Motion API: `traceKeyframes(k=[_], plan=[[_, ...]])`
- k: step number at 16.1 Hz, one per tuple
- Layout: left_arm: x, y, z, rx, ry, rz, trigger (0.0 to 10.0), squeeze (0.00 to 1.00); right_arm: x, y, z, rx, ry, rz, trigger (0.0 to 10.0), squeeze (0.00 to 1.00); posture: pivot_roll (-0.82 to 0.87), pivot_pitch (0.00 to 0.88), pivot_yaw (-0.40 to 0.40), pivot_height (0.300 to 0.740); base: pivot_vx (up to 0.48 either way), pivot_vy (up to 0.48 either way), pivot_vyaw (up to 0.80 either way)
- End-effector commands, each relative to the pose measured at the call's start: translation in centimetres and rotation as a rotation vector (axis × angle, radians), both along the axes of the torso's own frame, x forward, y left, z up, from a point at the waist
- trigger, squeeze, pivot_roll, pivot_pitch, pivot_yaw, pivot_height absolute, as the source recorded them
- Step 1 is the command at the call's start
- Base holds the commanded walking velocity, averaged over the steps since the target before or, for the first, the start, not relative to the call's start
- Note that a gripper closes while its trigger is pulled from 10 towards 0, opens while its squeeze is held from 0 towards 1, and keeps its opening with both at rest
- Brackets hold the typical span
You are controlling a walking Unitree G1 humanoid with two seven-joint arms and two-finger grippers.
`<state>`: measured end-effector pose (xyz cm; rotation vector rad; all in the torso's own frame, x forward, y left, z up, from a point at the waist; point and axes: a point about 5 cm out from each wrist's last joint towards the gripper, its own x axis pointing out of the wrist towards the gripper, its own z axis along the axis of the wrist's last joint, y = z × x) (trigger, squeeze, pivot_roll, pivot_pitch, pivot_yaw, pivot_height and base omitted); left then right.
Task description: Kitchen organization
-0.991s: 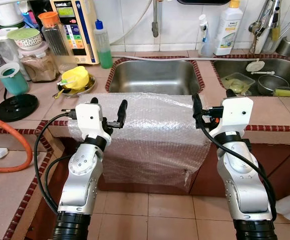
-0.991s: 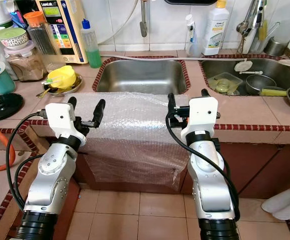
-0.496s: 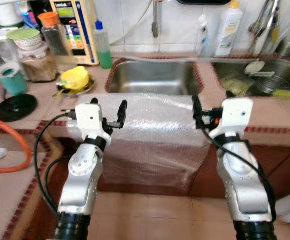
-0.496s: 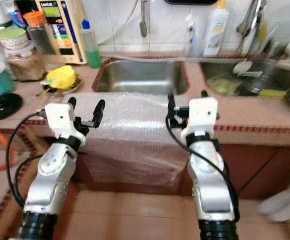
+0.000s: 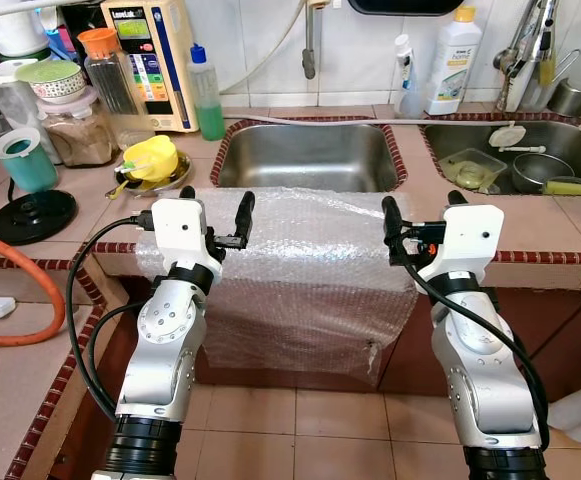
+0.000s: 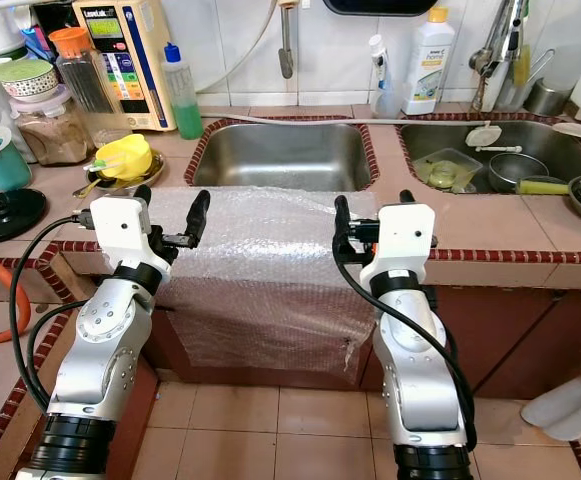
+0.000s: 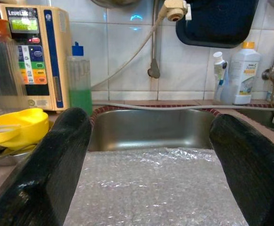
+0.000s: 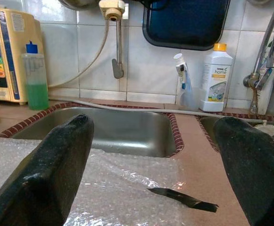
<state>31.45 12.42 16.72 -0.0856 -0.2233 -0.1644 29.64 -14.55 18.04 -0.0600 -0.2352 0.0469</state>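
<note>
Left gripper (image 5: pixel 215 215) and right gripper (image 5: pixel 422 212), both fingers apart, hover over the bench (image 5: pixel 560 222) front edge, bubble wrap (image 5: pixel 305 265) draped over that edge between them, sink (image 5: pixel 310 155) just behind.

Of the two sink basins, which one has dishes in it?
The right-hand basin, which holds a steel bowl and a clear container. The basin behind the bubble wrap is bare steel.
</note>
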Motion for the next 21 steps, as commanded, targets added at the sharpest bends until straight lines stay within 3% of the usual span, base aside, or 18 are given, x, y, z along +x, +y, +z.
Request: traceKeyframes(k=[1, 18, 21], plan=[[0.08, 0.25, 0.26, 0.003, 0.0, 0.013, 10.0, 0.0, -0.02, 0.04, 0.33, 0.005, -0.008, 0.007, 10.0, 0.0, 0.06, 0.0, 0.101, 0.74, 0.0, 0.0, 0.0], [-0.07, 0.12, 0.44, 0.013, -0.017, -0.026, 10.0, 0.0, -0.06, 0.12, 0.38, 0.009, -0.009, 0.016, 10.0, 0.0, 0.06, 0.0, 0.105, 0.74, 0.0, 0.0, 0.0], [-0.09, 0.13, 0.44, 0.013, -0.018, -0.028, 10.0, 0.0, -0.07, 0.17, 0.37, 0.008, -0.009, 0.022, 10.0, 0.0, 0.06, 0.0, 0.103, 0.74, 0.251, 0.0, 0.0]])
